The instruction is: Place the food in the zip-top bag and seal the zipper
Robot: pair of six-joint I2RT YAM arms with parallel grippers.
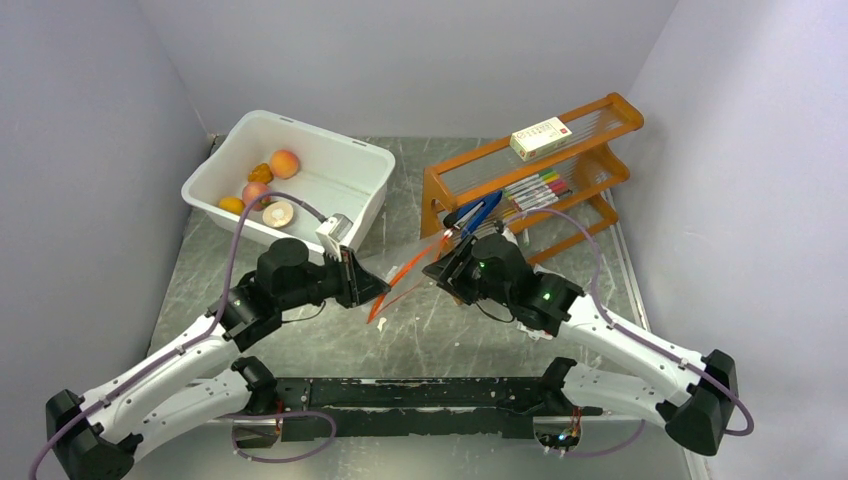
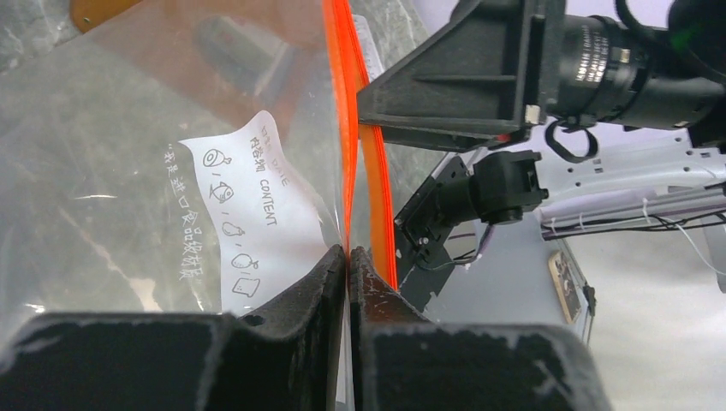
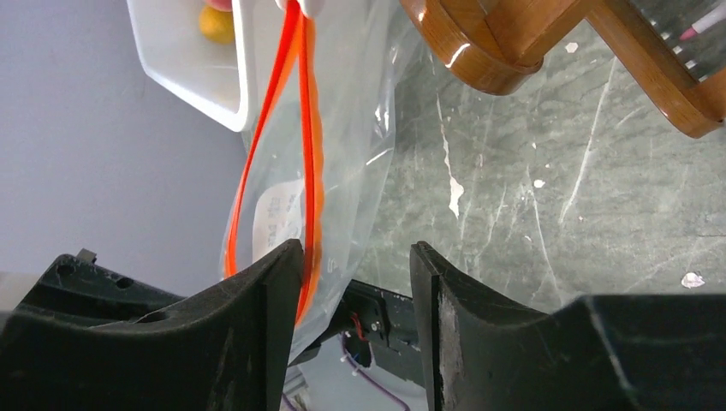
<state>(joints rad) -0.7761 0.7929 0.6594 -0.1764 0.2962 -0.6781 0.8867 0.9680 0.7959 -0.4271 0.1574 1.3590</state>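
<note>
**Bag pinched at its mouth by the left arm; food lies in the tub**

Top external: The zip-top bag (image 1: 408, 262) hangs between the two arms at mid-counter, its zipper (image 1: 392, 285) running toward 7 o'clock. The left end effector (image 1: 368, 287) meets it from 9 o'clock and the right end effector (image 1: 440, 268) from 3 o'clock. The food (image 1: 285, 162) sits in the white tub (image 1: 330, 140) at 10 o'clock, well apart from the bag. A wooden rack (image 1: 600, 112) stands at 2 o'clock, near the right arm. Bare counter (image 1: 450, 325) lies open at 6 o'clock. The clear film's outline is hard to trace.

Left wrist: The left end effector (image 2: 347, 267) is pressed narrow on the zipper (image 2: 346, 128), with the fingers meeting. The white label (image 2: 244, 223) shows at 9 o'clock. The bag's lower edge is cut off.

Right wrist: The right end effector (image 3: 355, 274) stands wide. The zipper (image 3: 306, 171) runs beside the 9 o'clock finger; contact cannot be judged. The tub (image 3: 235, 94) is cropped at 11 o'clock.
</note>
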